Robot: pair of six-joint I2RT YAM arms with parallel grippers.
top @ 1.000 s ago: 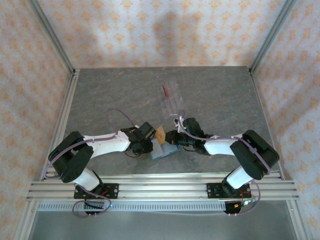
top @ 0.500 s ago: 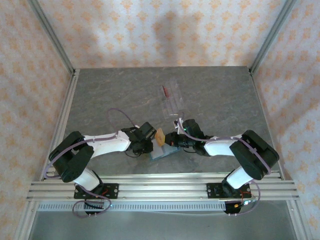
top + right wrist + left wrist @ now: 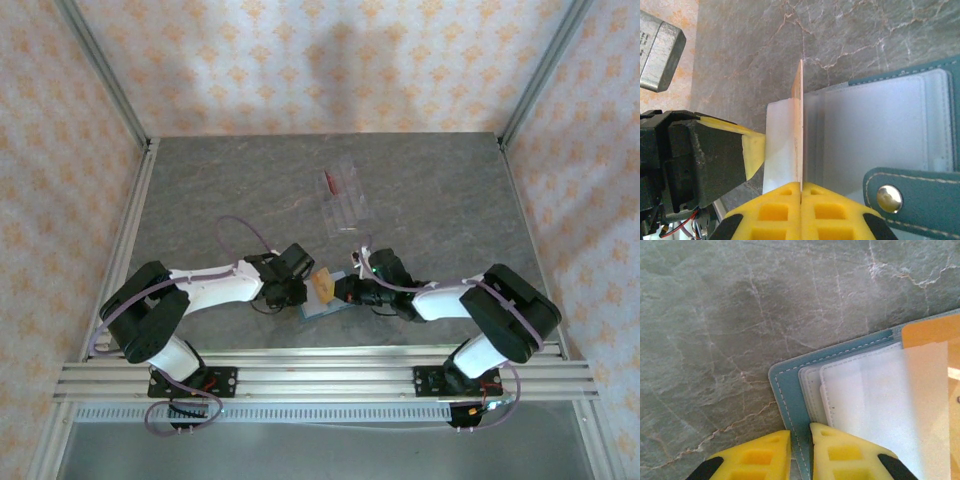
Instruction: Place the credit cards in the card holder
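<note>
The teal card holder (image 3: 318, 306) lies open on the table between both arms, its clear sleeves (image 3: 875, 130) facing up. My left gripper (image 3: 800, 452) is slightly open astride the edge of its teal cover (image 3: 788, 390), pinning it down. My right gripper (image 3: 801, 189) is shut on an orange credit card (image 3: 801, 120), held on edge with its far end at the mouth of a sleeve. From the left wrist this orange card (image 3: 935, 332) shows partly behind a translucent sleeve. A dark red credit card (image 3: 328, 182) stands in a clear tray (image 3: 345, 200) farther back.
The holder's snap strap (image 3: 912, 197) lies right of my right fingers. The left gripper's black body (image 3: 695, 160) sits close on the left of the card. Metal frame rails (image 3: 320, 375) run along the near edge, and patterned walls enclose the grey table.
My right gripper has moved toward the near edge and lower with the orange card, bringing it down onto the holder's sleeves. The left gripper has kept its place.
</note>
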